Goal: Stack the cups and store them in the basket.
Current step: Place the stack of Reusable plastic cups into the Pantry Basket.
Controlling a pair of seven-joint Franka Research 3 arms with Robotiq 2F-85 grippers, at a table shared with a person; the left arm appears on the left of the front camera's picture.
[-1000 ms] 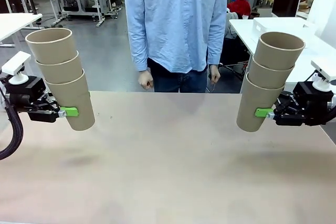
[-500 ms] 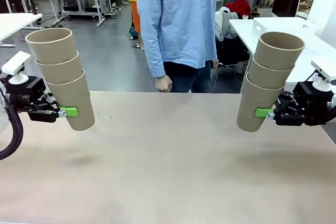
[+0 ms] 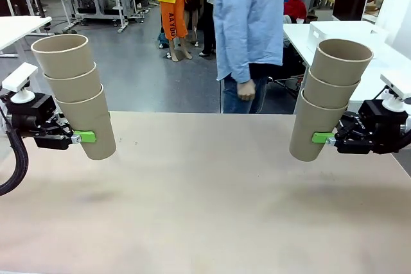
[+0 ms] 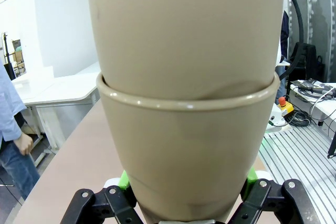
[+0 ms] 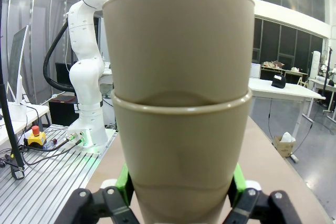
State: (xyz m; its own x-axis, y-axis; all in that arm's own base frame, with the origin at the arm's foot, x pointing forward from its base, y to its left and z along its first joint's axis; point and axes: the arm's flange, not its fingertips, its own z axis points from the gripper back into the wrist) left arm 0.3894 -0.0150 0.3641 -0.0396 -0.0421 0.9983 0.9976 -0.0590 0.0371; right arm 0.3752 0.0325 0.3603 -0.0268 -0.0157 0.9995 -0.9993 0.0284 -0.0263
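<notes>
Two stacks of three tan cups are held above the table. My left gripper (image 3: 82, 137) is shut on the bottom cup of the left stack (image 3: 76, 92), which leans slightly outward. My right gripper (image 3: 319, 138) is shut on the bottom cup of the right stack (image 3: 329, 97). In the left wrist view the left stack (image 4: 186, 108) stands between the green pads (image 4: 124, 179). In the right wrist view the right stack (image 5: 178, 114) sits likewise between its green pads (image 5: 123, 182). The basket is out of view.
The beige table (image 3: 205, 210) spreads between the two arms. A person in a light blue shirt (image 3: 249, 24) stands at the far edge, right of centre, one hand (image 3: 245, 90) hanging down. White tables stand at the far left and right.
The person has stepped from the centre toward the right along the far edge. Both arms and both cup stacks have stayed still.
</notes>
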